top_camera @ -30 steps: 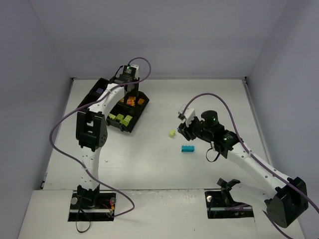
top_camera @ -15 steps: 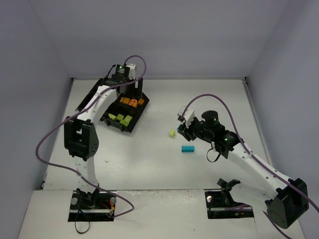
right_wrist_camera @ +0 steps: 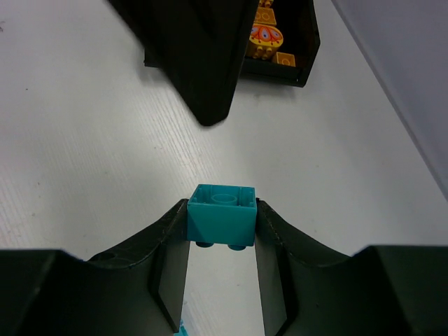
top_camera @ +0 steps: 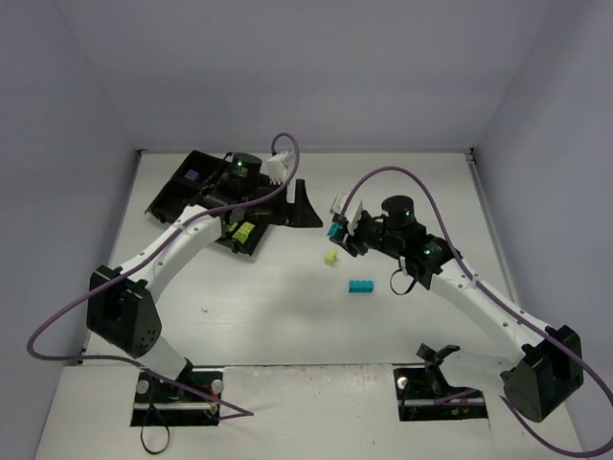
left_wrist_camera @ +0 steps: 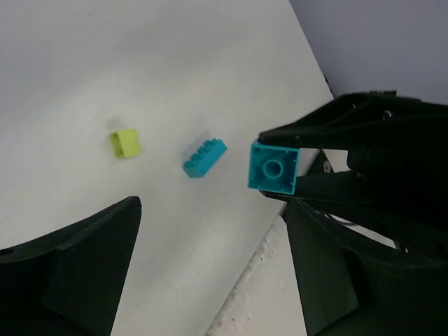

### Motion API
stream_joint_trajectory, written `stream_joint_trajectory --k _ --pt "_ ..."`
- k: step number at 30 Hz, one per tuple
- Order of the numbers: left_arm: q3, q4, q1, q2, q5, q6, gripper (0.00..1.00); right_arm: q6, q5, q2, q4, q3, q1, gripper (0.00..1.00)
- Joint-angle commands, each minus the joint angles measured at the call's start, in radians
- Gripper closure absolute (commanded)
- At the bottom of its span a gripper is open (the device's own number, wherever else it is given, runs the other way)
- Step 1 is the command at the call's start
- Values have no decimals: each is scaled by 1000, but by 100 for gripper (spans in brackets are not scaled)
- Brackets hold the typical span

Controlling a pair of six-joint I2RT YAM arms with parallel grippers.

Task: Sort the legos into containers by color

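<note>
Right fingers (right_wrist_camera: 170,245) pinching teal brick (right_wrist_camera: 221,213), raised

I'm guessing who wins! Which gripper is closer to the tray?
Left. The left gripper sits by the tray's right end; the right gripper, holding a teal brick, is farther right.

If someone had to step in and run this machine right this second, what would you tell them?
Right gripper: shut on a small teal brick, held off the table.
Left gripper: open and empty, between the tray and the right gripper.
Done: orange bricks, yellow-green bricks and a purple brick lie in tray compartments; the left arm hides part of the tray.
Left: place the held teal brick, then the loose yellow-green brick and the long teal brick on the table.
</note>
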State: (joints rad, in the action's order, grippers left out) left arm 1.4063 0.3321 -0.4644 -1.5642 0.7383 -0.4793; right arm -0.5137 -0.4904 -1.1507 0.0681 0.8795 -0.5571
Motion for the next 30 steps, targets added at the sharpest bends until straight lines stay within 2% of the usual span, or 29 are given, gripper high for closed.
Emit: stream_joint_trajectory --k 1,6,11,17,23,24,25,26,27,28,29,30 --pt "2 -139 -40 18 82 -61 23 -25 -66 -15 87 67 -4 97" --pt "8 -217 -74 -17 75 -123 24 -28 -79 -14 87 81 -13 96" --pt "20 -222 -97 -36 79 -125 25 -20 -77 -6 87 75 -13 96" --pt "31 -222 -126 -74 104 -127 31 -14 -79 3 90 69 -17 96" --pt "48 -209 -152 -102 128 -116 43 -17 -57 8 90 65 -17 96" --pt "49 -208 -152 -105 127 -114 45 -17 -57 8 91 65 -18 96" --pt "49 -208 -152 -108 125 -113 56 -16 -57 9 91 65 -17 96" --pt "52 -206 -152 -109 121 -111 62 -16 -54 6 91 65 -17 95" --pt "54 -206 -152 -108 118 -107 76 -16 -53 6 91 64 -17 94" --pt "57 -203 -152 -108 107 -105 83 -14 -48 6 91 62 -17 91" --pt "62 -203 -151 -105 101 -101 87 -14 -45 6 91 61 -17 81" --pt "63 -200 -151 -105 98 -97 90 -14 -40 8 91 58 -17 75"
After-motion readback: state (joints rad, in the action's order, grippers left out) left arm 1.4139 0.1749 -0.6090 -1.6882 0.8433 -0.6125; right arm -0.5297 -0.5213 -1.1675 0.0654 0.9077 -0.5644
